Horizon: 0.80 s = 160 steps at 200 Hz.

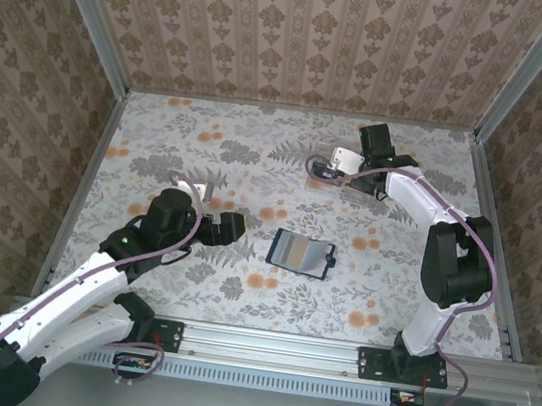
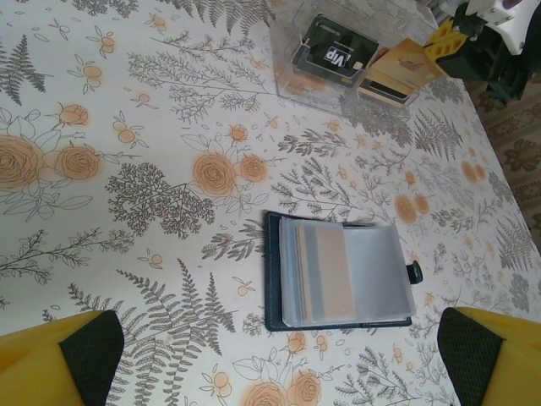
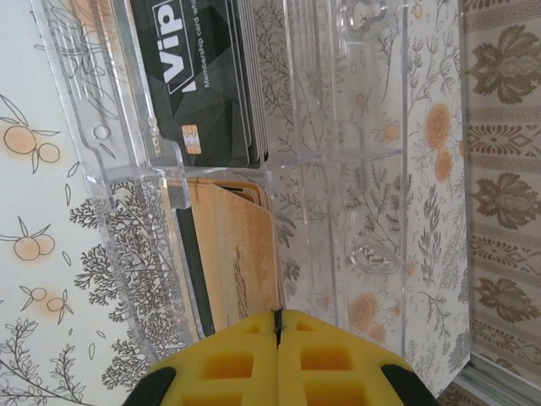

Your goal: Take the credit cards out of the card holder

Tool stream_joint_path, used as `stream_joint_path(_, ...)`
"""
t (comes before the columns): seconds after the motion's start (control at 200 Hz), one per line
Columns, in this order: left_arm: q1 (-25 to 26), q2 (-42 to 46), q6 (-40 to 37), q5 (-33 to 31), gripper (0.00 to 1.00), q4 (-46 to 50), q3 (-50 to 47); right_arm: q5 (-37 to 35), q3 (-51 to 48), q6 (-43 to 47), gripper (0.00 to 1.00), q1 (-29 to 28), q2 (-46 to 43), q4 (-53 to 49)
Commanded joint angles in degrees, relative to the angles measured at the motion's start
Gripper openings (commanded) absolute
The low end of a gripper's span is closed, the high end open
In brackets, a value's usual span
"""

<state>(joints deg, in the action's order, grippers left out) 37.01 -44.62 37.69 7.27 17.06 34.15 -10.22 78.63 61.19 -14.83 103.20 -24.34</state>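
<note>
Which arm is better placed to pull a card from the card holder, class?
Left: the left hand, open, faces the open card holder close by. The right hand is shut, far off at the clear box of cards.

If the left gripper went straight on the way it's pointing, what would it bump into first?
Probably the card holder, lying open on the table right ahead of the left gripper, which stands wide open. Nothing seems to lie between them, though depth is unclear.
</note>
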Motion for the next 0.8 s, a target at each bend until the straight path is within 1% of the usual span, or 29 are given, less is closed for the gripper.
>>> stream_joint_path(0.0, -0.33, -0.29, 0.29, 0.73, 1.00, -1.14, -0.85, 1.08, 0.75, -0.05, 0.00, 0.12, -0.15, 0.04)
stream_joint_path(0.795, -0.63, -0.03, 0.33, 0.66, 1.00, -0.56, -0.75, -0.24, -2.55, 1.91, 0.00, 1.03, 1.47, 2.53)
